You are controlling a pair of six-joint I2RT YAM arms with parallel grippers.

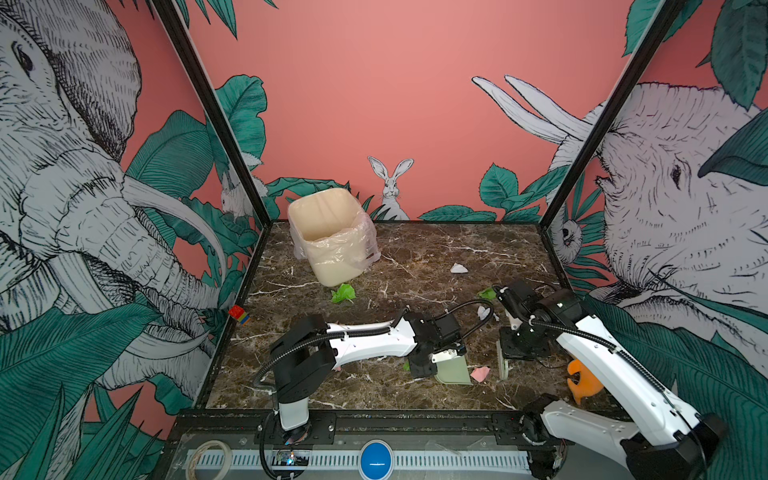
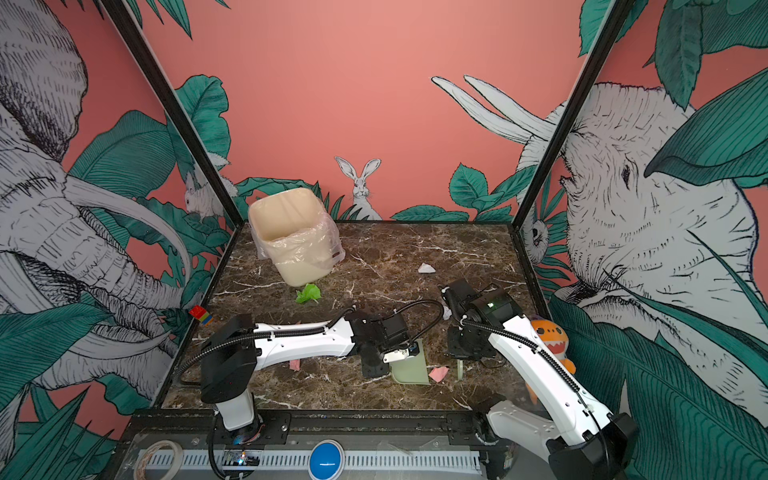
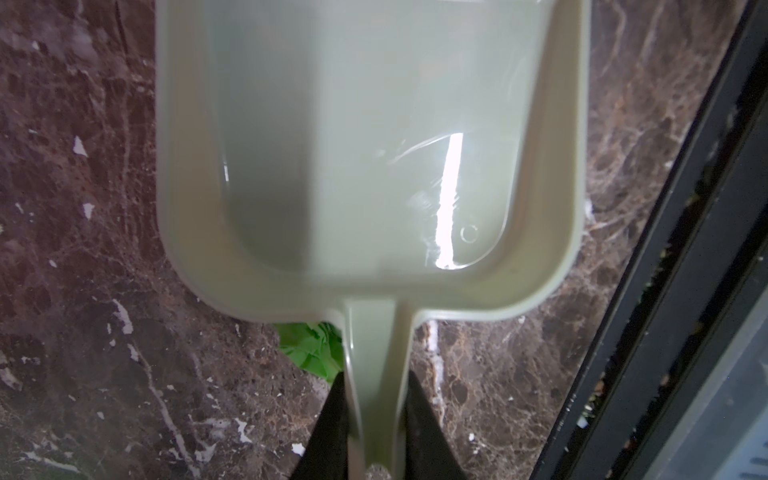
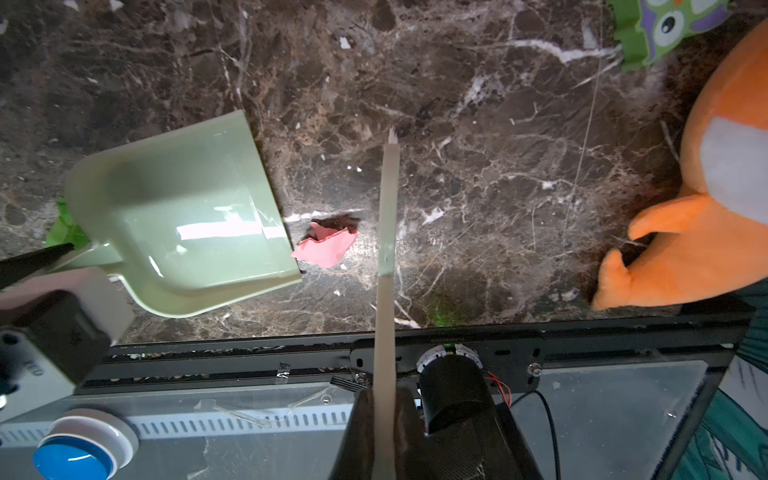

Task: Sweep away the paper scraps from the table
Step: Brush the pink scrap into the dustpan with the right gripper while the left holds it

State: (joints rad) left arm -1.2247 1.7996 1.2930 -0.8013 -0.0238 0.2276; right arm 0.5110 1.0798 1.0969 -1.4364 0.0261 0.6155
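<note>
We are looking down on the table (image 1: 415, 249), which is filling the floor of the cell in both top views, its dark marble top lying inside a black frame. A cream bin (image 1: 332, 237) with a clear liner is standing at the far left corner. An orange plush (image 4: 706, 208) is sitting at the near right edge, beside the right arm (image 1: 602, 365). The left gripper (image 3: 376, 386) is pinching the handle of the dustpan (image 3: 365, 145), with its black fingers (image 3: 328, 436) pressing in on either side. The pan is sitting low near the front edge with its open lip facing the right arm, and we cannot tell whether it is touching the top. The right gripper (image 4: 384, 415) is clamping the brush (image 4: 387, 208), which is showing edge-on as a thin pale strip reaching out over the table. The scraps are lying scattered on the table. A pink scrap (image 4: 326, 245) is sitting between the pan's lip and the brush, right at the lip and just beside the brush. A green scrap (image 1: 343, 293) is lying just in front of the bin. A white scrap (image 1: 459, 268) is lying farther back toward the right. A second green scrap (image 3: 311, 349) is peeking out from under the pan's handle.
</note>
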